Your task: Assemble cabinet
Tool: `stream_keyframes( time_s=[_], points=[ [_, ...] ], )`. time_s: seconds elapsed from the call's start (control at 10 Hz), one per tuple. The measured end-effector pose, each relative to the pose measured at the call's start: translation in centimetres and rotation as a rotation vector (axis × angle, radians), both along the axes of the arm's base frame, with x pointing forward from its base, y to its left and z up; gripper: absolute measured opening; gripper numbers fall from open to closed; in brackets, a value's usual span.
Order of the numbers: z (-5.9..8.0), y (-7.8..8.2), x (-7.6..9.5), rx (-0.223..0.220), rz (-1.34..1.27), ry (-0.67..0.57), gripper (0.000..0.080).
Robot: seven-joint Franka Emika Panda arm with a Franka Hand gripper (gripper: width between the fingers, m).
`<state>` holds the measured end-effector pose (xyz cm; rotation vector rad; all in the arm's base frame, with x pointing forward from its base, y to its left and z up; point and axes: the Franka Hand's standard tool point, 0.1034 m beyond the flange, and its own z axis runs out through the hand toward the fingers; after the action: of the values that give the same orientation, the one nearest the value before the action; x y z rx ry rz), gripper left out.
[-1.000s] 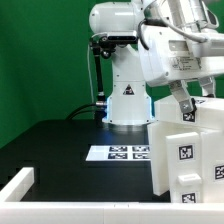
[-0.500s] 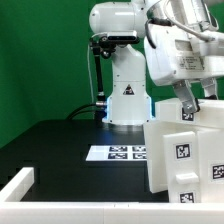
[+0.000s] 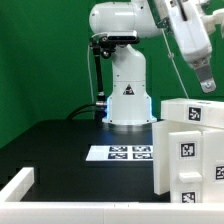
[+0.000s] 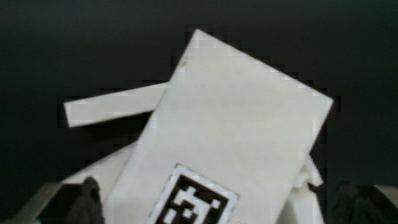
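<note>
**Inspector:** One large item on the tabletop (image 3: 60, 150): the cabinet (image 3: 188, 150), a white box-like body standing just beside the marker board (image 3: 118, 153), on the exterior view's right of it. It carries black-and-white tags on its front and top faces.

**Clerk:** And the gripper?

**Inspector:** The gripper (image 3: 207, 86) is above the cabinet, near its top face; it is not touching it. In the wrist view, white panels of the cabinet (image 4: 222, 120) fill the frame between two dark tips at the lower edge. The jaws are open, not closed on a panel.

**Clerk:** Handling assessment?

**Inspector:** My judgement only: rigid plastic, thin-walled and hollow, so probably light for its bulk but awkward. The faces look smooth, hence likely slippery under small pads. The body is too wide to span whole.

**Clerk:** Recommended hold?

**Inspector:** A wall's upper edge, jaws either side of the thin panel, close to mid-length so the body does not swing. Avoid the corners, where it could twist out.
</note>
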<state>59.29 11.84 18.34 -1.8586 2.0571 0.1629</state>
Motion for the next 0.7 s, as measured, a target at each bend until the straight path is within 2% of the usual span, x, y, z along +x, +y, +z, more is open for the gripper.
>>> stream_keyframes(
  time_s=[0.2, 0.3, 0.5, 0.7],
  points=[
    [0.0, 0.0, 0.0, -0.021, 0.102, -0.034, 0.0649],
    [0.1, 0.5, -0.6, -0.049, 0.275, -0.014, 0.0649],
    [0.2, 1.7, -0.3, -0.092, 0.640, 0.005, 0.0649],
    [-0.1, 1.7, 0.2, -0.106, 0.769, -0.038, 0.0649]
  ],
)
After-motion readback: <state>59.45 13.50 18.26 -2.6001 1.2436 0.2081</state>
